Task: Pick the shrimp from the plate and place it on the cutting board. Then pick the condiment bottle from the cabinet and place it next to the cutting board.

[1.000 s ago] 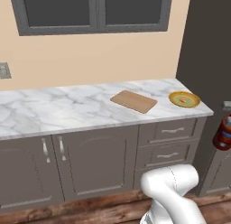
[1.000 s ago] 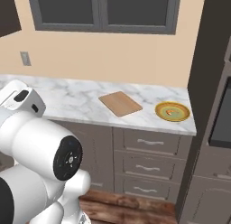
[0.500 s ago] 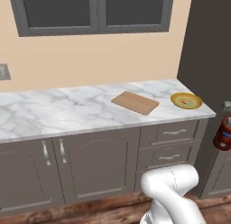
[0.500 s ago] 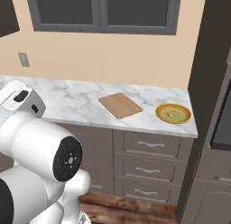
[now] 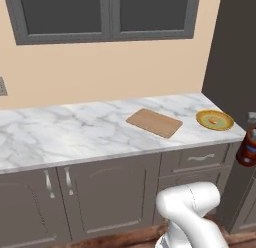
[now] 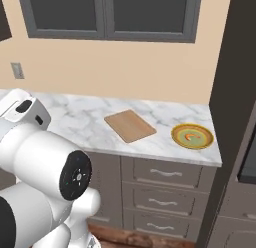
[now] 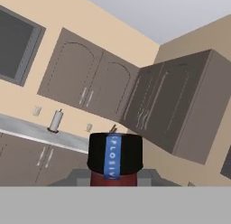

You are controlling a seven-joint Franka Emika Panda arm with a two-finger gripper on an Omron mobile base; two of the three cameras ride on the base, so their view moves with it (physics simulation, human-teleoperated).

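Shrimp (image 5: pixel 213 121) sits on the plate (image 5: pixel 202 121), not on the cutting board (image 5: pixel 154 123), which lies just left of the plate on the marble counter (image 5: pixel 60 137). Your claw (image 7: pixel 115 182) is clenched on the condiment bottle (image 5: pixel 247 148), held in the air short of the counter, above counter height.

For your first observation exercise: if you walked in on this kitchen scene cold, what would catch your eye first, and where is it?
Probably the bright yellow-rimmed plate at the right end of the marble counter, with the tiny orange shrimp still on it. Left of it lies the bare wooden cutting board. Up close in the hand view, a dark red condiment bottle with a black cap stands right at the claw, and the same bottle shows at the right edge of the left base view.
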